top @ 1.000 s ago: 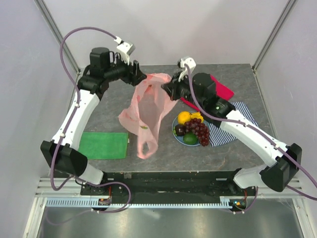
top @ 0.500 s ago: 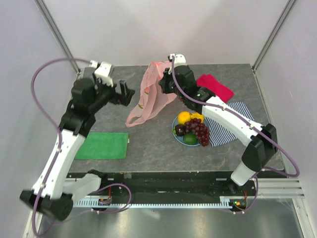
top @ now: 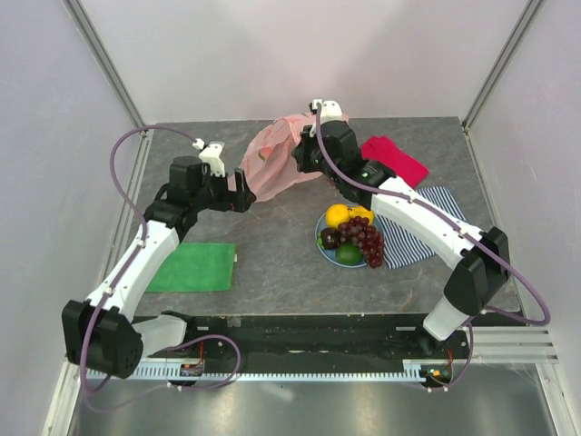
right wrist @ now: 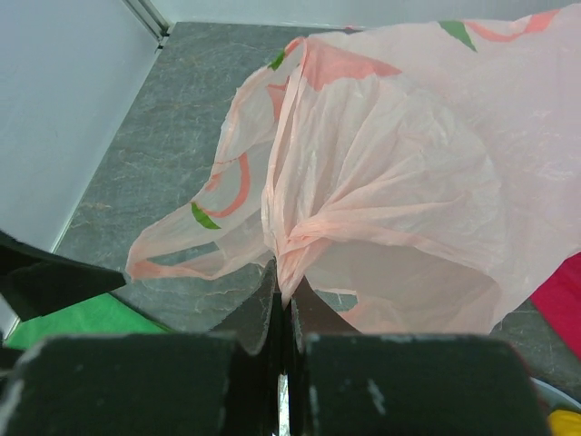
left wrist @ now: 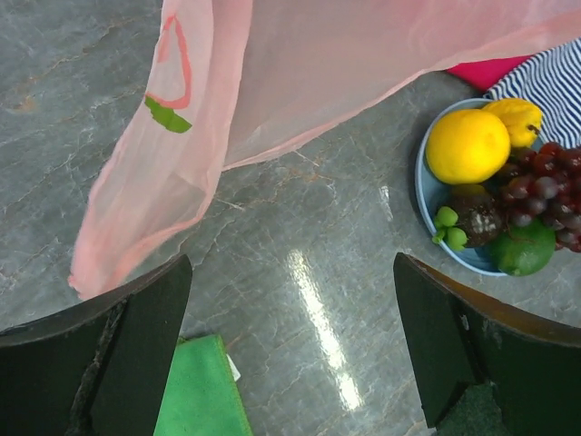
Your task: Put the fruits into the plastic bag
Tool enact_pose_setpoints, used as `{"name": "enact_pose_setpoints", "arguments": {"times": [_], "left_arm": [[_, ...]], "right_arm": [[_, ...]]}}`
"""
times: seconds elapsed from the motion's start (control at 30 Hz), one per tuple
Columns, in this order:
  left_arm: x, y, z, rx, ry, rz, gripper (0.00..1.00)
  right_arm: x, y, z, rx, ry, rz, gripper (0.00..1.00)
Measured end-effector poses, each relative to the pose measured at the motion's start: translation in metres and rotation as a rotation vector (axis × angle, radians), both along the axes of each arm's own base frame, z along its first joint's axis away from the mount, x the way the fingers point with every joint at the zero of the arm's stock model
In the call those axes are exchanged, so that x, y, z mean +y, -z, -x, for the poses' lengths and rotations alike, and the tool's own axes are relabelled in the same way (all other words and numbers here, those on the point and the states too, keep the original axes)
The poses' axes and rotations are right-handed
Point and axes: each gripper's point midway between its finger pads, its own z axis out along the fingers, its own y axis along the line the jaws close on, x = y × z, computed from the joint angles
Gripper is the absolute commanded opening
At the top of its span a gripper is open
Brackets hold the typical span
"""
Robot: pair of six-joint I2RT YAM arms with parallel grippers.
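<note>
We list 1 grey marbled tabletop [top: 272, 263] inside pale walls [top: 272, 54]. 1 blue plate [left wrist: 419, 182] carries the fruits [top: 352, 234]. Left of the plate: plastic bag [top: 270, 165], pinched by the right gripper [right wrist: 282, 295]; farther left, the left gripper [left wrist: 290, 272] gapes, empty.

My left claw [left wrist: 290, 265] gapes wide over bare worktop [left wrist: 272, 227], free to pass. The pink plastic bag [left wrist: 300, 73] drapes across 12 o'clock, the fruit plate [left wrist: 419, 177] crowds 3, and a green cloth [left wrist: 200, 391] lies at 7.

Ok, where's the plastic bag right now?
Top view: the plastic bag hangs over the table's far middle, pinched in the right end effector, beyond and left of the fruit plate.
</note>
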Motion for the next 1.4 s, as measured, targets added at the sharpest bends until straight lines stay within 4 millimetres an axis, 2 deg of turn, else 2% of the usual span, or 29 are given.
{"name": "enact_pose_setpoints", "arguments": {"times": [0.17,0.37,0.47,0.6,0.7,0.77,0.8,0.83,0.93,1.07,1.2,1.3,1.4], "left_arm": [[0.012,0.013,-0.015,0.021,-0.065,-0.026,0.99],[0.015,-0.012,-0.037,-0.085,-0.071,-0.049,0.99],[0.012,-0.012,-0.053,-0.096,-0.061,-0.062,0.99],[0.010,0.021,-0.066,-0.024,-0.048,-0.098,0.98],[0.009,0.047,-0.070,0.043,-0.035,-0.120,0.92],[0.005,0.058,-0.071,0.072,-0.015,-0.117,0.75],[0.003,0.062,-0.072,0.085,-0.006,-0.114,0.61],[-0.001,0.065,-0.072,0.096,0.011,-0.105,0.40],[-0.009,0.069,-0.077,0.118,0.046,-0.084,0.02],[-0.011,0.067,-0.080,0.134,0.051,-0.080,0.01],[-0.002,0.052,-0.073,0.121,0.010,-0.104,0.02],[0.006,0.019,-0.061,0.064,-0.023,-0.101,0.02],[0.008,-0.017,-0.049,-0.015,-0.031,-0.072,0.02]], "right_arm": [[-0.004,-0.006,0.005,-0.011,-0.004,-0.011,0.00],[-0.007,-0.006,0.009,-0.009,-0.013,-0.016,0.00],[-0.006,-0.005,0.009,-0.004,-0.025,-0.022,0.00],[-0.008,-0.001,0.010,0.008,-0.037,-0.032,0.00],[-0.011,0.001,0.011,0.019,-0.046,-0.038,0.00],[-0.014,0.001,0.012,0.021,-0.045,-0.041,0.00],[-0.015,0.001,0.012,0.022,-0.046,-0.042,0.00],[-0.017,0.001,0.013,0.020,-0.049,-0.046,0.00],[-0.023,0.000,0.012,0.018,-0.047,-0.052,0.00],[-0.034,0.009,0.010,0.035,-0.039,-0.049,0.00],[-0.050,0.029,0.006,0.068,-0.014,-0.023,0.00],[-0.064,0.044,0.002,0.088,0.013,0.016,0.00],[-0.076,0.049,-0.004,0.095,0.040,0.037,0.00]]}}
